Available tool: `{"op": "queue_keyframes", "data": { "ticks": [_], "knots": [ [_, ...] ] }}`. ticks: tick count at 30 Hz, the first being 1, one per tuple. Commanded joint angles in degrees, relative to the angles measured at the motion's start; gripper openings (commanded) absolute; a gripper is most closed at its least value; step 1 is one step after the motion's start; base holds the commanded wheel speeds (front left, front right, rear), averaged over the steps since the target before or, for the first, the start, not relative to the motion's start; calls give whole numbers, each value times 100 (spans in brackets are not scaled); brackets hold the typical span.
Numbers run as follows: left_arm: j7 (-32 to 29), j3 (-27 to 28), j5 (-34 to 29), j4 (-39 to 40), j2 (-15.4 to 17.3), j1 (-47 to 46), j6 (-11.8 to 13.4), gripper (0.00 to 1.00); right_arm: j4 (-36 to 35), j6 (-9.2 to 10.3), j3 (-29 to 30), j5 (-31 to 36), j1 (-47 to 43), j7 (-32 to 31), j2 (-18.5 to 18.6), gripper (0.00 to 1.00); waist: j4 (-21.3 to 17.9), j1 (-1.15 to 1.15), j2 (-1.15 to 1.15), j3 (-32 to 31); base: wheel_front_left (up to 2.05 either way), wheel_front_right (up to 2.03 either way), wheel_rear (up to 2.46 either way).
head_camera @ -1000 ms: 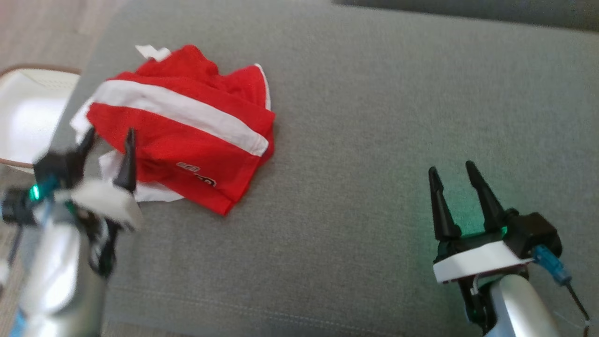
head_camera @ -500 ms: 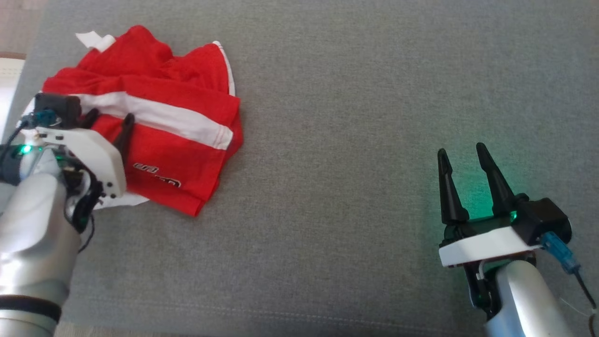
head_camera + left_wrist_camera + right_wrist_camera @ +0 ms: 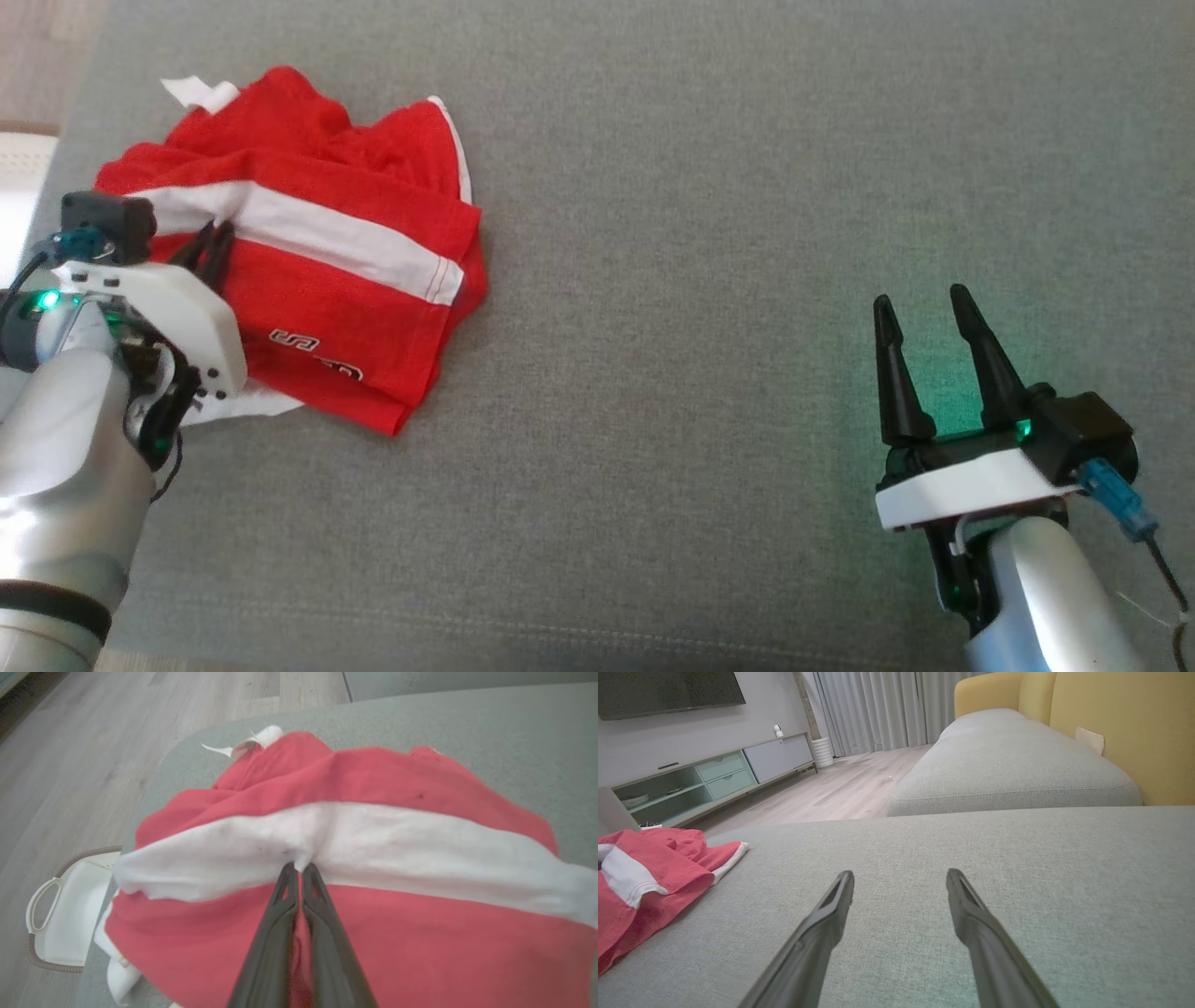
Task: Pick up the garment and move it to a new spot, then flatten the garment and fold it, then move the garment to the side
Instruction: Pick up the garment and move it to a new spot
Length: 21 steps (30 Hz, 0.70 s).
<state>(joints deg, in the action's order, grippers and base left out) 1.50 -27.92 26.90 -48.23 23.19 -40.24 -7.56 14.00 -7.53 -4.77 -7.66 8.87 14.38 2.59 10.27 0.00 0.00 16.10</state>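
Cushion (image 3: 700, 327) under crumpled garment (image 3: 327, 280), white basket (image 3: 70, 919) on floor

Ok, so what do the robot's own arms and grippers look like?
Both match: the left gripper and right gripper each have two long tapered black fingers on a white block, with a green light and a blue cable plug. The forearms are rounded, shiny silver.

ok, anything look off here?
Nothing is damaged or spilled. The garment lies crumpled at the left edge of the cushion, with white fabric poking out underneath near the rim. The left claw is shut on its white stripe. The right claw stands open, well apart from it.
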Motion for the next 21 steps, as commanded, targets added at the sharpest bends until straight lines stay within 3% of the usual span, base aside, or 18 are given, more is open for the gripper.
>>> {"op": "queue_keyframes", "data": {
  "ticks": [1,11,21],
  "knots": [
    [129,192,35,107,367,-333,8,0,-139,4,-150,-41,79,62,29,100,26,0,0,-105,0,0,0],
    [1065,315,31,587,445,-401,84,0,-30,4,-269,-216,-81,62,29,100,33,0,0,-635,0,0,0],
    [1302,501,-69,2019,449,-152,556,0,24,4,-414,-380,-239,62,29,100,-101,0,0,-1034,0,0,0]
  ]
}}
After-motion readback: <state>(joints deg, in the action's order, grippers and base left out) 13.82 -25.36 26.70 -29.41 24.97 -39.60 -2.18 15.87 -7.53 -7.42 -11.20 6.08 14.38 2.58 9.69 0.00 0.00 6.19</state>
